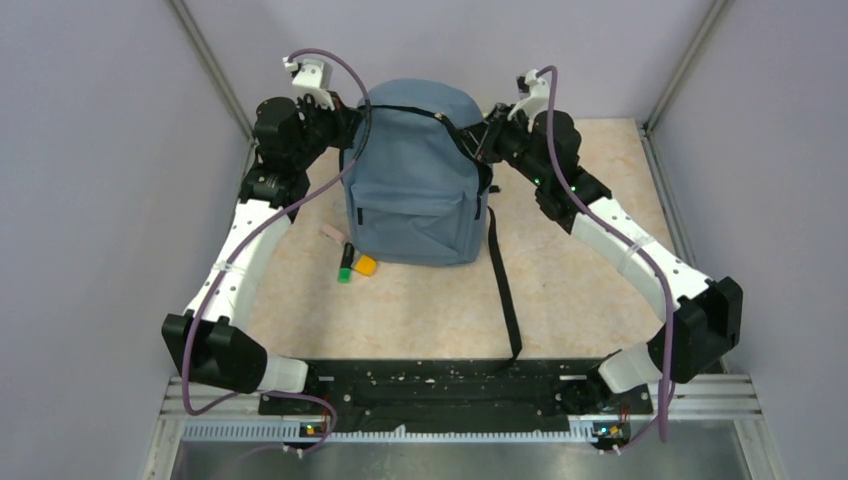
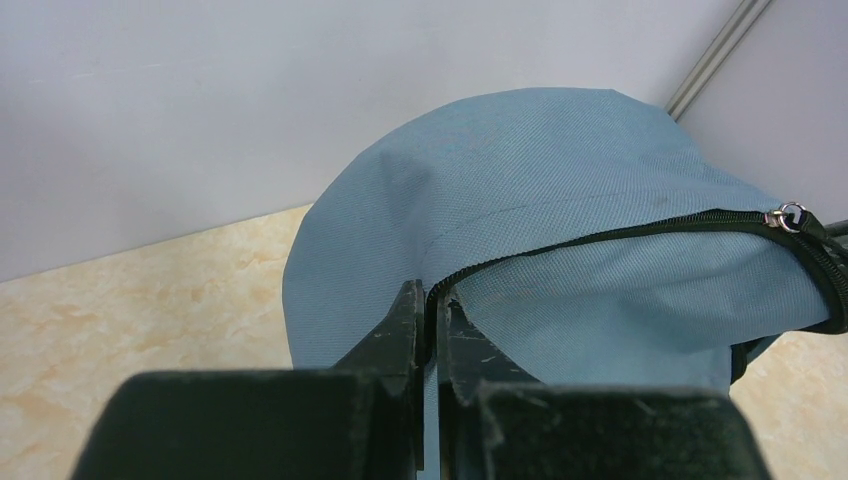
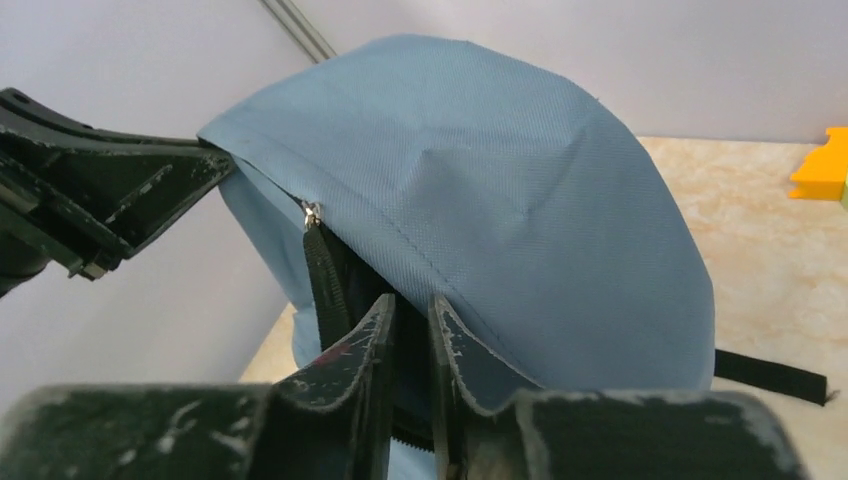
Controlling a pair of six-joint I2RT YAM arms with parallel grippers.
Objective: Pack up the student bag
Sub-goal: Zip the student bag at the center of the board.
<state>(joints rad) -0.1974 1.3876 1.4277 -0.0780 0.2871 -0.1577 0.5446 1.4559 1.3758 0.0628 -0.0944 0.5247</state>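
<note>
The student bag (image 1: pixel 415 180) sits upright at the back of the table (image 1: pixel 580 290). The left hand (image 2: pixel 432 300) is clamped tight on its zipper (image 2: pixel 600 235) edge. The right hand (image 3: pixel 410 312) is pinched nearly closed on the opposite edge.

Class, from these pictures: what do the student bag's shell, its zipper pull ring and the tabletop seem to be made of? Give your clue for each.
The student bag: woven cloth, likely synthetic, matte; fine weave grain and soft creases show. The zipper pull ring: probably metal; silvery with a glint. The tabletop: smooth, beige marble-patterned, perhaps laminate; material uncertain.
</note>
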